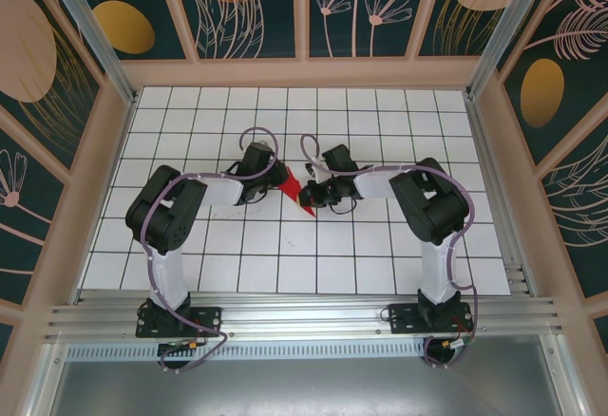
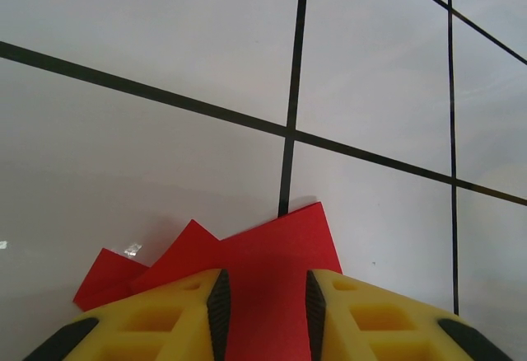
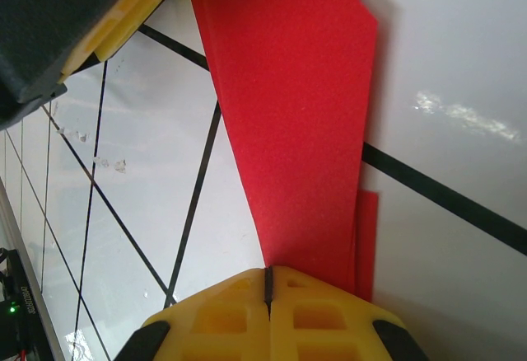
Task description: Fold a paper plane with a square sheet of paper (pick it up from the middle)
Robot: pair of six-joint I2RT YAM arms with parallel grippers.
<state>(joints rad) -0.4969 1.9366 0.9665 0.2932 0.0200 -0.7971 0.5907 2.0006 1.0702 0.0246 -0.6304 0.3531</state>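
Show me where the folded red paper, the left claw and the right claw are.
folded red paper (image 3: 288, 114), right wrist view, middle of its face.
left claw (image 2: 266, 278), left wrist view, between fingertips.
right claw (image 3: 268, 277), right wrist view, fingertip seam.

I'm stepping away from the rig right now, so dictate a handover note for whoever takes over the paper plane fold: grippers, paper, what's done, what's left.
Right gripper: shut on one end of the red paper.
Left gripper: jaws apart, the paper's other end lying between them; no clear pinch.
Paper: mid-table, between the two grippers, over the white grid table.
Done: several folds; it is a narrow, layered shape.
Left: likely the final plane folds, then set down and release.
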